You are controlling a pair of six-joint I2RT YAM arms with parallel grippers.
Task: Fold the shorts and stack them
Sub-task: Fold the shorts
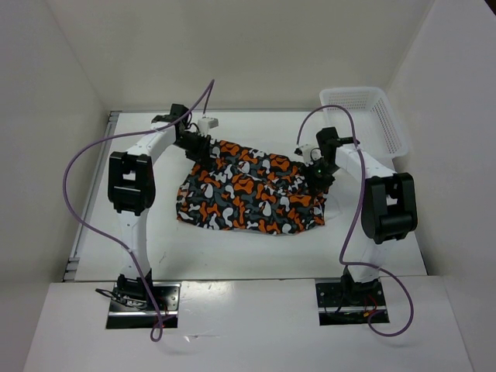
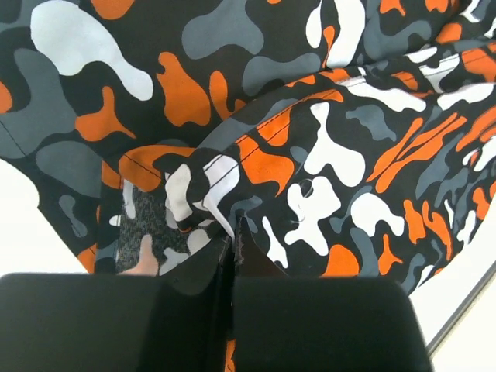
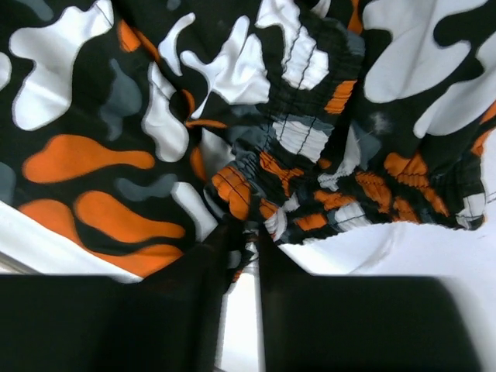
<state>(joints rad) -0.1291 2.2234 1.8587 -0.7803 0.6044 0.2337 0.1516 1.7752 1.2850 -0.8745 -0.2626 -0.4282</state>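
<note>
One pair of shorts point(image 1: 252, 188) lies on the tabletop point(image 1: 232, 256), pinched at its far-left corner by the left hand point(image 2: 233, 246) and at its gathered waistband by the right hand point(image 3: 246, 242). Only thin edges are held, so a slip could be caused by uneven pulling. One basket point(image 1: 384, 116) is counted; a second pair underneath cannot be ruled out.

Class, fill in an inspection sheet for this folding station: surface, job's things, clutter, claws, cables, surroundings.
Surface: white table, bare around the cloth.
Job's things: one pair of shorts, rumpled, mid-table.
Clutter: white basket at the far right corner.
Claws: left claw and right claw each shut on a far corner of the shorts.
Cables: a purple cable loops along each arm.
Surroundings: white walls on three sides.
</note>
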